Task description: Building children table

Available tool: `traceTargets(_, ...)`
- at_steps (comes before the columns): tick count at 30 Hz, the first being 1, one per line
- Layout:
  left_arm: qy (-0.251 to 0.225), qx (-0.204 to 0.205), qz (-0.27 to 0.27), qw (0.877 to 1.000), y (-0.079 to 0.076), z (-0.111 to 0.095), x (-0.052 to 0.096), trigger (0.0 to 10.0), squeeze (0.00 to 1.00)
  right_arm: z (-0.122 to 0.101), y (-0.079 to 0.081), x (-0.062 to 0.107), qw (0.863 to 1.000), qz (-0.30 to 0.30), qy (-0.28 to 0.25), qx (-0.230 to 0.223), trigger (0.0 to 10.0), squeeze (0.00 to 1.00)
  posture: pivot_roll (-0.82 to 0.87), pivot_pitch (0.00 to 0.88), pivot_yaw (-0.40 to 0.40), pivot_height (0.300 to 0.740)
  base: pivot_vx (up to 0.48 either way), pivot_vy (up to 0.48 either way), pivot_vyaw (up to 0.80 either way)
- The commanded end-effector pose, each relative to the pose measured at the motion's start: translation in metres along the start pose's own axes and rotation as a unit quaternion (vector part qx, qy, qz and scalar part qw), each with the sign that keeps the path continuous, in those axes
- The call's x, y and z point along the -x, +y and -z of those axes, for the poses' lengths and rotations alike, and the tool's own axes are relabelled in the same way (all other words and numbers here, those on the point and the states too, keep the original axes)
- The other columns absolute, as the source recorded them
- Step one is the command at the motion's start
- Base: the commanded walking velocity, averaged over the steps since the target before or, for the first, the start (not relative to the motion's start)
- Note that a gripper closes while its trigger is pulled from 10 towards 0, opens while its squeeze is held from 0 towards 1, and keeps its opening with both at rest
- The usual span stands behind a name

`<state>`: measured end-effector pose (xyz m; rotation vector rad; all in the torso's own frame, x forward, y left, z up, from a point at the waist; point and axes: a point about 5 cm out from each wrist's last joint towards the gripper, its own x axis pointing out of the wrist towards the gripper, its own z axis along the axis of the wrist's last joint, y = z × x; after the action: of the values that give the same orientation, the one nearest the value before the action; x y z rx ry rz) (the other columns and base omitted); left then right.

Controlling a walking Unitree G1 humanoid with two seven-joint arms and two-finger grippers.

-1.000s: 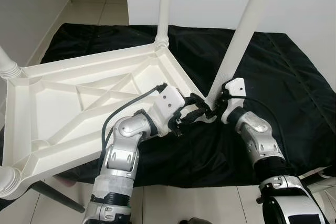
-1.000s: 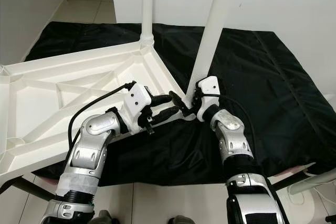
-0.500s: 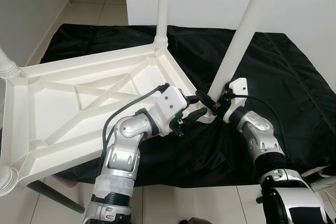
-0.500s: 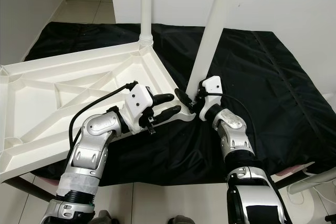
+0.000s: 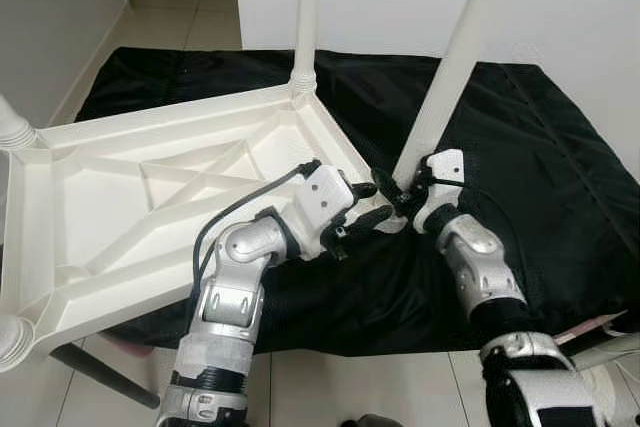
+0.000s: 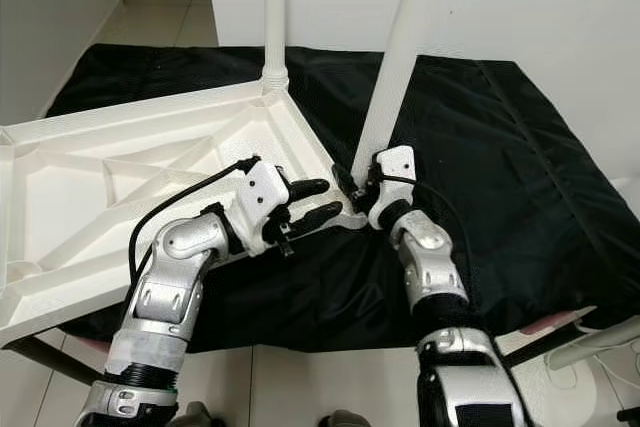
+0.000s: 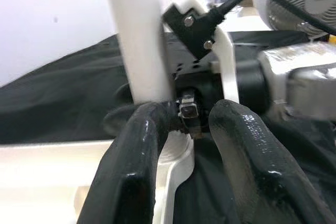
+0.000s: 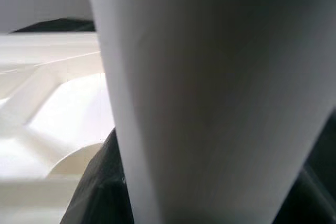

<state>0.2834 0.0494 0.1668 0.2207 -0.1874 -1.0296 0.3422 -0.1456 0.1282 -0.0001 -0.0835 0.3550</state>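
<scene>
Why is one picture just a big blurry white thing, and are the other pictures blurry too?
Right wrist view: the white table leg sits so close to the camera that it is out of focus and shaded grey. Left wrist view: the black fingers up front look soft and shiny. Left and right eye views: sharp and evenly lit, with the upturned tabletop bright against the black cloth.

Home: tiled floor [image 5: 180,17], white walls [image 6: 560,7]
</scene>
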Motion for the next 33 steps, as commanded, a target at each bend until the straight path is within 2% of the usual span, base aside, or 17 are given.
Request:
traceTargets(1, 0.027, 0.063, -0.115, 0.991, -0.014, 0.026, 0.009, 10.0, 0.0, 0.017, 0.002, 0.005, 0.998, 0.043, 0.046, -0.014, 10.0, 0.0, -0.02, 0.008, -0.037, 0.74, 0.0, 0.0, 0.0)
traceTargets(2, 0.027, 0.063, -0.115, 0.991, -0.014, 0.026, 0.009, 10.0, 0.0, 0.017, 0.002, 0.005, 0.998, 0.043, 0.046, -0.014, 10.0, 0.0, -0.02, 0.008, -0.037, 0.74, 0.0, 0.0, 0.0)
traceTargets(5, 0.029, 0.061, -0.119, 0.991, -0.012, 0.026, 0.011, 10.0, 0.0, 0.025, 0.006, 0.013, 0.988, 0.138, 0.065, -0.034, 10.0, 0.0, -0.01, 0.006, -0.041, 0.74, 0.0, 0.0, 0.0)
traceTargets(6, 0.029, 0.061, -0.119, 0.991, -0.012, 0.026, 0.011, 10.0, 0.0, 0.025, 0.006, 0.013, 0.988, 0.138, 0.065, -0.034, 10.0, 0.0, -0.01, 0.006, -0.041, 0.74, 0.0, 0.0, 0.0)
traceTargets(8, 0.031, 0.061, -0.12, 0.99, -0.012, 0.027, 0.012, 10.0, 0.0, 0.028, 0.011, 0.021, 0.976, 0.202, 0.073, -0.033, 10.0, 0.0, -0.02, 0.002, -0.04, 0.74, 0.0, 0.0, 0.0)
traceTargets(9, 0.031, 0.061, -0.12, 0.99, -0.012, 0.027, 0.012, 10.0, 0.0, 0.028, 0.011, 0.021, 0.976, 0.202, 0.073, -0.033, 10.0, 0.0, -0.02, 0.002, -0.04, 0.74, 0.0, 0.0, 0.0)
traceTargets(10, 0.032, 0.061, -0.119, 0.991, -0.013, 0.027, 0.012, 10.0, 0.0, 0.028, 0.019, 0.028, 0.967, 0.241, 0.073, -0.044, 10.0, 0.0, -0.02, 0.002, -0.04, 0.74, 0.0, 0.0, 0.0)
traceTargets(13, 0.033, 0.06, -0.119, 0.991, -0.013, 0.027, 0.013, 10.0, 0.0, 0.028, 0.023, 0.029, 0.965, 0.246, 0.075, -0.051, 10.0, 0.0, -0.02, 0.002, -0.04, 0.74, 0.0, 0.0, 0.0)
traceTargets(18, 0.034, 0.06, -0.115, 0.991, -0.015, 0.027, 0.014, 10.0, 0.0, 0.027, 0.037, 0.033, 0.969, 0.221, 0.085, -0.067, 10.0, 0.0, -0.02, 0.0, -0.032, 0.74, 0.0, 0.0, 0.0)
traceTargets(25, 0.042, 0.053, -0.106, 0.992, -0.015, 0.028, 0.018, 10.0, 0.0, 0.016, 0.037, 0.037, 0.975, 0.21, 0.055, -0.047, 10.0, 0.0, -0.03, 0.0, -0.026, 0.74, 0.0, 0.0, 0.0)
traceTargets(26, 0.044, 0.049, -0.104, 0.992, -0.015, 0.028, 0.018, 10.0, 0.0, 0.014, 0.038, 0.036, 0.978, 0.198, 0.051, -0.045, 10.0, 1.0, -0.03, 0.0, -0.025, 0.74, 0.0, 0.0, 0.0)
traceTargets(30, 0.048, 0.046, -0.1, 0.993, -0.015, 0.029, 0.02, 10.0, 0.0, 0.009, 0.032, 0.034, 0.988, 0.141, 0.029, -0.057, 10.0, 1.0, -0.02, 0.0, -0.021, 0.74, 0.0, 0.0, 0.0)
traceTargets(33, 0.049, 0.044, -0.098, 0.993, -0.015, 0.029, 0.02, 10.0, 0.0, 0.007, 0.031, 0.034, 0.989, 0.131, 0.026, -0.059, 10.0, 1.0, -0.02, 0.0, -0.021, 0.74, 0.0, 0.0, 0.0)
